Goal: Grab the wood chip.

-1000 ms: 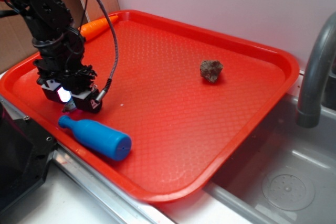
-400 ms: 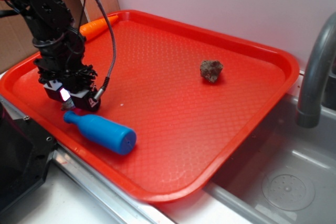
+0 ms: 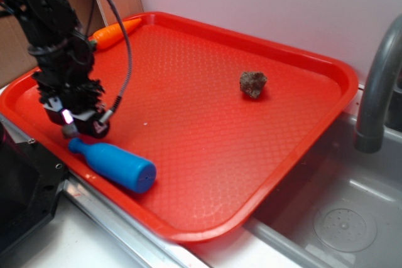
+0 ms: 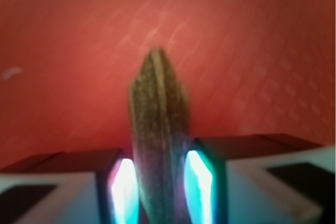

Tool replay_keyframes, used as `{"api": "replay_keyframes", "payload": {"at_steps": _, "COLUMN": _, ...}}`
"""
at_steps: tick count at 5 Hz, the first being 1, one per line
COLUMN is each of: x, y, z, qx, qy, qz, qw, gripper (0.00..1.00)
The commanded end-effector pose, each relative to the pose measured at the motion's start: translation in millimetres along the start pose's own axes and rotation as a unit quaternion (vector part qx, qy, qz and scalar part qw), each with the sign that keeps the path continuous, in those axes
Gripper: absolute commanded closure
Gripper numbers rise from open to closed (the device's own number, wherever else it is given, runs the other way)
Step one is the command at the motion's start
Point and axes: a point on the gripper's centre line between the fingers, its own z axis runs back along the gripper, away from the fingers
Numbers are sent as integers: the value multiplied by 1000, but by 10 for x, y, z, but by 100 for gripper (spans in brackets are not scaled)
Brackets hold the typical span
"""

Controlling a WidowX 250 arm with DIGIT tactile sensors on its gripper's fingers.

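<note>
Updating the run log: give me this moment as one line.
gripper: shut on wood chip | over tray near-left | bottle beside | rock untouched

exterior view: set high off to the side, looking down and across my red tray (image 3: 207, 123), with the faucet (image 3: 377, 86) and sink at its right edge and the wall behind.
exterior range: far enough to take in nearly the whole tray and my arm.
wrist view: rides on my gripper (image 4: 160, 182), facing along the fingers at the tray floor.
wrist range: very close and blurred; the wood chip (image 4: 160, 140) fills the centre.
shared ground: the tray patch under my gripper (image 3: 74, 128), near the blue bottle (image 3: 113, 165).
</note>
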Motion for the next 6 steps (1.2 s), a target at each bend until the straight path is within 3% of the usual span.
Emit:
{"api": "replay_keyframes", "payload": {"at_steps": 1, "x": 167, "y": 15, "z": 731, "qx": -24, "qy": -41, "qz": -28, "qw": 998, "gripper": 100}}
{"api": "replay_keyframes", "payload": {"at_steps": 2, "x": 240, "y": -56, "z": 909, "qx": -36, "qy": -38, "qz": -46, "qw": 998, "gripper": 100}}
{"api": "replay_keyframes", "payload": {"at_steps": 4, "x": 533, "y": -136, "z": 1408, "qx": -10, "qy": -7, "qz": -72, "qw": 997, "gripper": 100}}
{"api": "replay_keyframes", "payload": {"at_steps": 6, "x": 618, "y": -197, "z": 1383, "qx": 4, "qy": -12, "qz": -77, "qw": 997, "gripper": 100}}
